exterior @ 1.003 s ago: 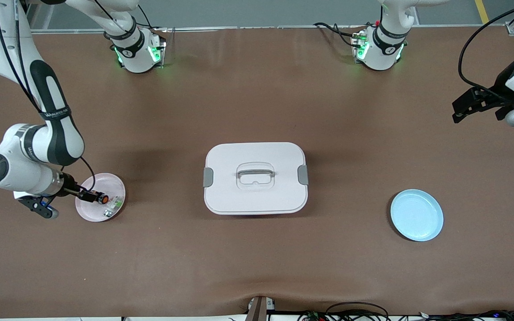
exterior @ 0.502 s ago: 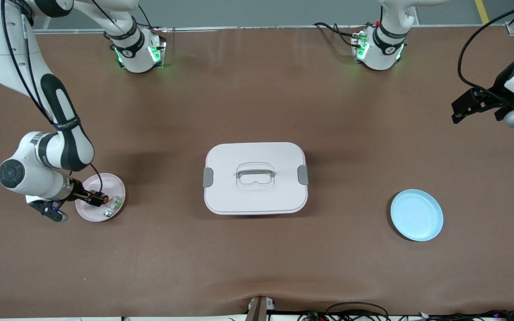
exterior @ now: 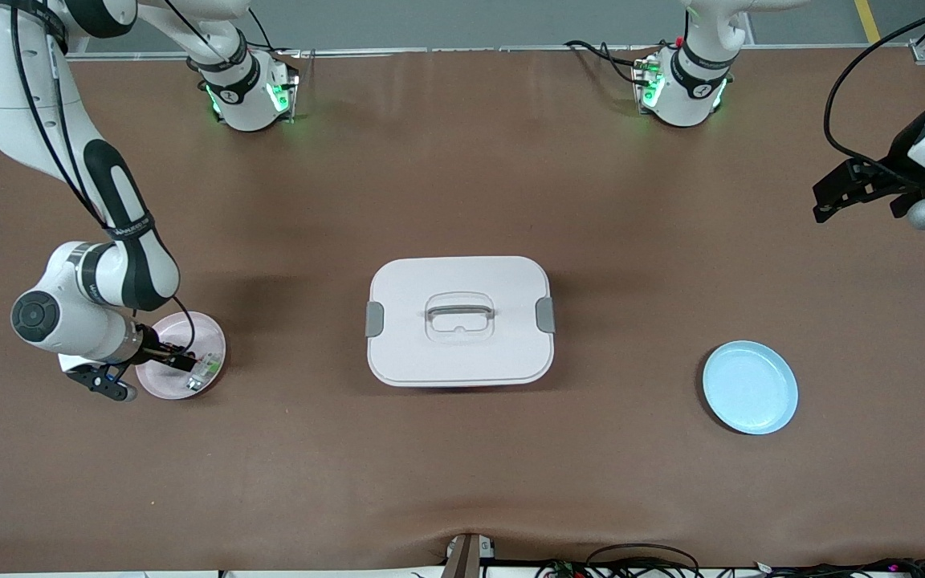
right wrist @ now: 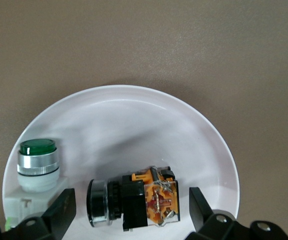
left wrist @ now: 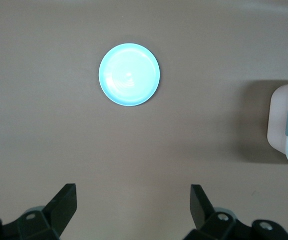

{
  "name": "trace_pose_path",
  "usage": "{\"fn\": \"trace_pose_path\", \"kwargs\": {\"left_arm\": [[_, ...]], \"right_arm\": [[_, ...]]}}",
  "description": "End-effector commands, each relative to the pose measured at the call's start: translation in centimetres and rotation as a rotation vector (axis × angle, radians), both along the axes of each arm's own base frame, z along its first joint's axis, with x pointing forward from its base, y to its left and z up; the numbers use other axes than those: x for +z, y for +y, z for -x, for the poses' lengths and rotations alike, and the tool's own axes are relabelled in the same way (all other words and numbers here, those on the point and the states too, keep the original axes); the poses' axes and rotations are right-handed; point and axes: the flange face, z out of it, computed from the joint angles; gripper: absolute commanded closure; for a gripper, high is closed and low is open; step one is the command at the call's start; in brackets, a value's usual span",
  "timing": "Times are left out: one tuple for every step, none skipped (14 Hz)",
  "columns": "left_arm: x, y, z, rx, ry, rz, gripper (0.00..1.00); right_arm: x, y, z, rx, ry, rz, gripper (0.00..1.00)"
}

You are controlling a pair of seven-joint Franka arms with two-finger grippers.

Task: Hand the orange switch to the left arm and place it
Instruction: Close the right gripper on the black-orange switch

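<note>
Front view: box (exterior: 459, 321) mid-table; right gripper (exterior: 177, 359) low over pink plate (exterior: 207, 333) at the right arm's end; blue plate (exterior: 750, 388) toward the left arm's end; left gripper (exterior: 832, 197) waits aloft.
Left wrist view: fingers (left wrist: 64, 205) spread, empty.
Right wrist view: fingers (right wrist: 61, 210) spread, straddling orange switch (right wrist: 136, 202) lying in plate; green switch (right wrist: 36, 167) beside it.

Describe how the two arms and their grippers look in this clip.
Both arms are glossy white with black joint bands and silver wrists; black cables run along them and green lights glow at their bases. The right gripper and left gripper are black two-finger claws with angular fingers.
</note>
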Motion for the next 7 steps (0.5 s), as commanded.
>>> {"fn": "trace_pose_path", "kwargs": {"left_arm": [[0.1, 0.2, -0.3, -0.011, 0.012, -0.005, 0.00], [0.2, 0.2, -0.4, -0.012, 0.010, -0.005, 0.00], [0.2, 0.2, -0.4, -0.012, 0.009, -0.005, 0.00], [0.2, 0.2, -0.4, -0.012, 0.009, -0.004, 0.00], [0.2, 0.3, -0.4, -0.010, 0.007, -0.006, 0.00], [0.2, 0.2, -0.4, -0.010, 0.009, -0.004, 0.00], [0.2, 0.2, -0.4, -0.010, 0.006, -0.004, 0.00]], "right_arm": [[0.0, -0.3, -0.3, 0.018, -0.004, 0.003, 0.00], [0.0, -0.5, -0.3, 0.030, -0.005, 0.003, 0.00], [-0.1, -0.5, -0.2, 0.039, -0.003, 0.002, 0.00], [-0.4, -0.6, 0.0, 0.039, 0.003, 0.001, 0.00], [-0.8, -0.6, 0.2, 0.038, 0.009, 0.001, 0.00], [-0.9, -0.5, 0.2, 0.039, 0.010, 0.000, 0.00], [-1.0, -0.5, 0.3, 0.041, 0.013, 0.000, 0.00]]}}
